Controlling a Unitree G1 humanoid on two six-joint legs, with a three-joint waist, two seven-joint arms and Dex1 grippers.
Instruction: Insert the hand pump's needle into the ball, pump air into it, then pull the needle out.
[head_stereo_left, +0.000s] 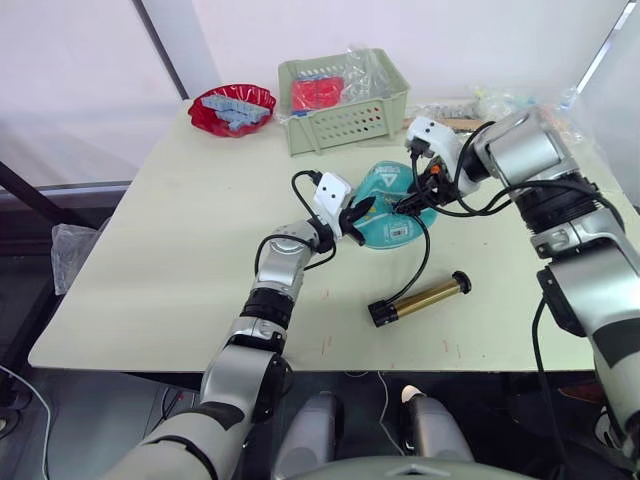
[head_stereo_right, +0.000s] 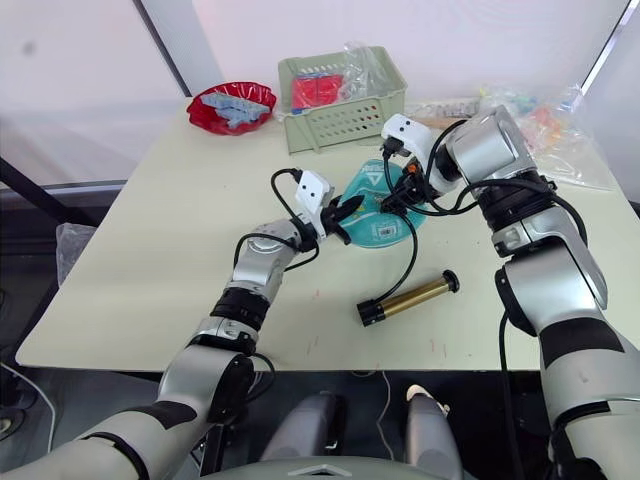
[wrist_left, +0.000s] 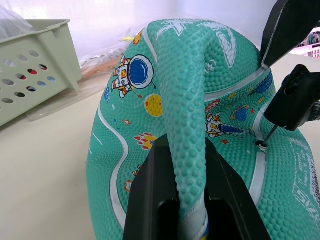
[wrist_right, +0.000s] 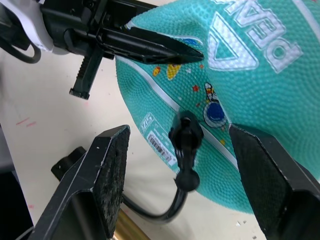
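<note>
— So, what did your pincers have at that moment?

— My left gripper (wrist_left: 192, 210) was clamped on a raised fold of the ball (head_stereo_left: 388, 208), which was soft and half collapsed. My right gripper (wrist_right: 177, 165) stood open, its two fingers (wrist_right: 95, 185) spread either side of the needle (wrist_left: 266, 137) and its black fitting, touching neither as far as I could see. The needle tip sat at the valve on a pale seam; how deep it had gone I could not tell.

— And around them?

— The ball lay near the middle of the table (head_stereo_left: 180, 250). The hand pump (head_stereo_left: 420, 298) lay flat at about five o'clock from the ball, apart from it, its hose (head_stereo_left: 424, 255) curving up to the fitting. A green basket (head_stereo_left: 345, 105) stood at about eleven o'clock from the ball, a red dish (head_stereo_left: 232, 108) farther off at ten.

— How would you have done that step well?

— As I judged it, the needle was placed but no pumping had begun. I would have kept my left hold firm so the slack skin did not slide, then closed my right fingers on the fitting and pressed straight along the needle's line, never sideways, since a thin pin bends easily. I would have left the pump alone until the needle was fully seated.
</note>
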